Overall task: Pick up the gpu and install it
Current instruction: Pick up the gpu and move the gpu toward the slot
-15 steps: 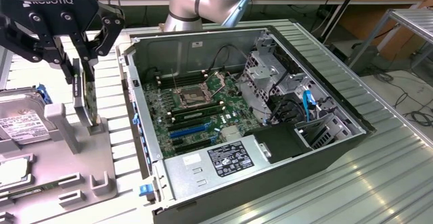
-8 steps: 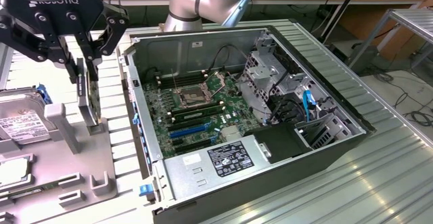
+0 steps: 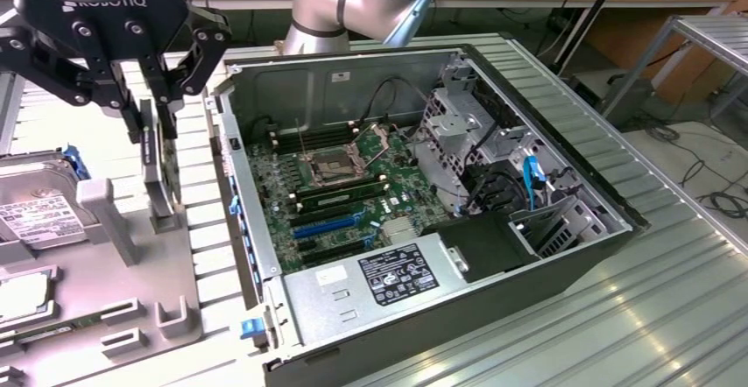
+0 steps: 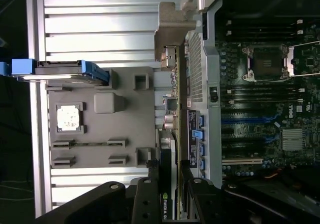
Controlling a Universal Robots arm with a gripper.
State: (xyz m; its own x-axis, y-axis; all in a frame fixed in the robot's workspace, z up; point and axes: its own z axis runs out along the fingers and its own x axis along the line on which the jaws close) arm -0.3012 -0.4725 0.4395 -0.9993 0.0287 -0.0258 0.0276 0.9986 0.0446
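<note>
One gripper [image 3: 156, 129] hangs at the exterior view's far left, its two black fingers [image 3: 140, 107] pointing down and pinching the top edge of the single gpu [image 3: 160, 181] between them. In the wrist view one finger lies against each face of the card. The gpu hangs upright with its long edge down, lifted in the air above the grey holder tray [image 3: 129, 317], just to the exterior view's left of the one open computer case [image 3: 608, 203] and apart from it. The tray carries one hard drive [image 3: 41, 207] with a white label and blue side rails at its far-left end, one square processor chip [image 4: 68, 118] in a pocket, and one thin memory stick [image 4: 82, 144] lying flat between two pairs of clips. Inside the case the green motherboard [image 3: 275, 181] lies exposed. On it sit one processor socket [image 3: 333, 164] under its metal frame, one green memory stick [image 3: 339, 193] seated just near of the socket, and two blue expansion slots [image 3: 328, 225] nearer still. One labelled power supply [image 3: 374, 282] fills the near corner of the case. Case and tray both rest on one ribbed metal table [image 3: 654, 317]. The arm's silver link [image 3: 350, 2] rises behind the case at the far side.
</note>
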